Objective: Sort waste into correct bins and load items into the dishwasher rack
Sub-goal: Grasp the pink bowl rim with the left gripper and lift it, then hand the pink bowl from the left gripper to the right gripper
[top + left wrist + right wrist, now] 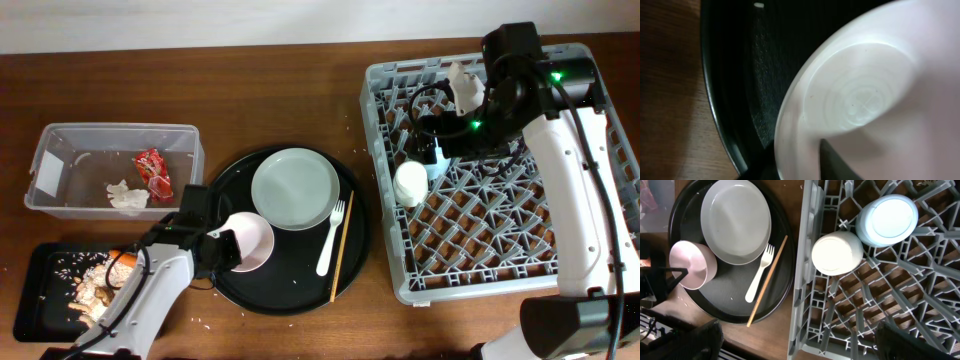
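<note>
Overhead: left tool [222, 243] closing on pinkish-white bowl [252, 240] rim, near-left on round black tray [290, 288].
Right wrist: right tool [800, 342] wide open, empty, over dishwasher rack [900, 295].

pinkish bowl [250, 240], grey-green plate [295, 188], cream cup [410, 183], grey lattice rack [385, 232]

Nothing legible: the white label [46, 173] and red wrapper [153, 172] are unreadable.

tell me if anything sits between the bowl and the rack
The plate, fork and chopstick lie on the round tray between the bowl and the rack. All lie low, so a lifted bowl would likely clear them.
</note>
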